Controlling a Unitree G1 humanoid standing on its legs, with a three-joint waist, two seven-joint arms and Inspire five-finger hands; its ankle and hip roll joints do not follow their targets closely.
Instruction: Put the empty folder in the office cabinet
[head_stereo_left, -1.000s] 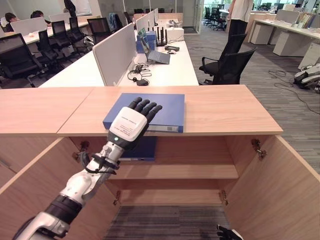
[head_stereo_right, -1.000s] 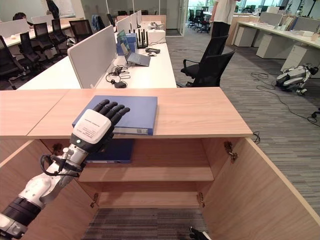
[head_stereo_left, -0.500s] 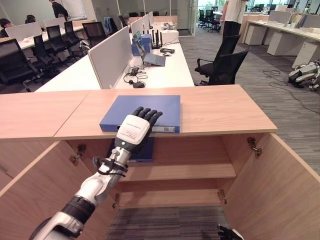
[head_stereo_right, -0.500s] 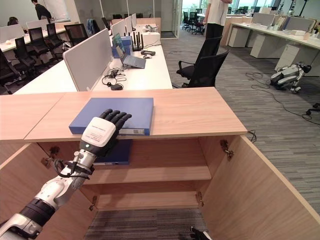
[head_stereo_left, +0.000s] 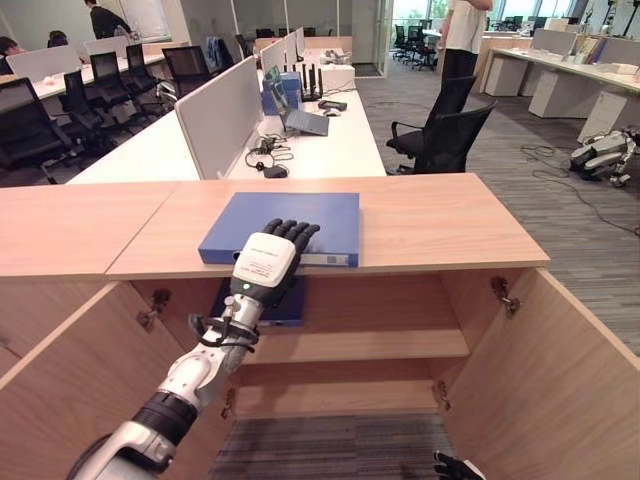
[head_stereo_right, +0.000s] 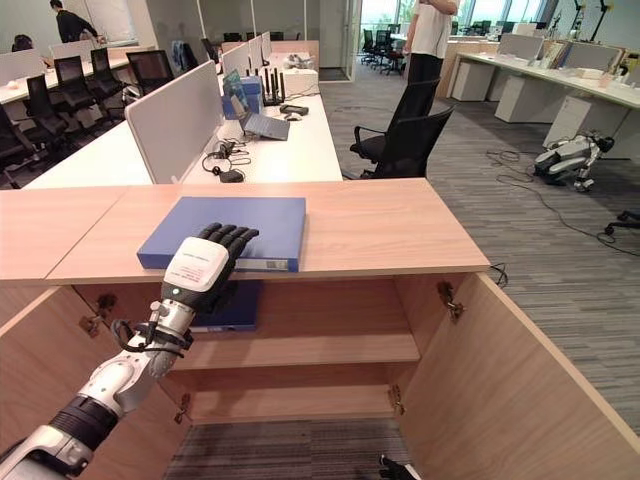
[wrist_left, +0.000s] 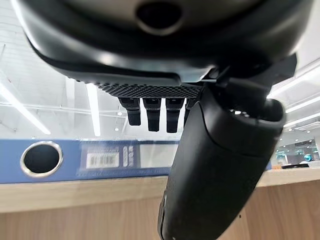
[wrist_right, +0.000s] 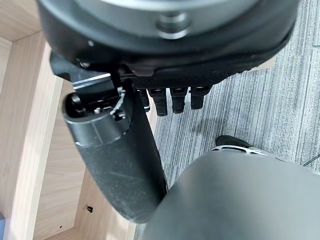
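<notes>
Cabinet (head_stereo_left: 500, 235): a wide wooden cabinet is standing with both doors hanging open. Its shelves are showing inside.
Folder (head_stereo_left: 320, 215): a big blue folder is lying flat on the cabinet top, near the front edge. Its spine is facing the robot, with a round hole (wrist_left: 41, 159) and white labels on it.
Inside the cabinet: a second blue folder (head_stereo_left: 290, 300) is lying flat on the upper shelf, on the left side. The lower shelf is showing bare wood.
Left hand (head_stereo_left: 265, 265): it is reaching up at the folder's front edge. Its fingers (head_stereo_left: 295, 232) are hovering just above the folder, stretched out and not curled round it.
Change: the hand is sitting a little lower and nearer the edge than a moment ago. The folder is staying in its place.
Right hand (wrist_right: 170, 97): it is hanging low over the grey carpet (wrist_right: 260, 110), with loose, open fingers holding nothing.
</notes>
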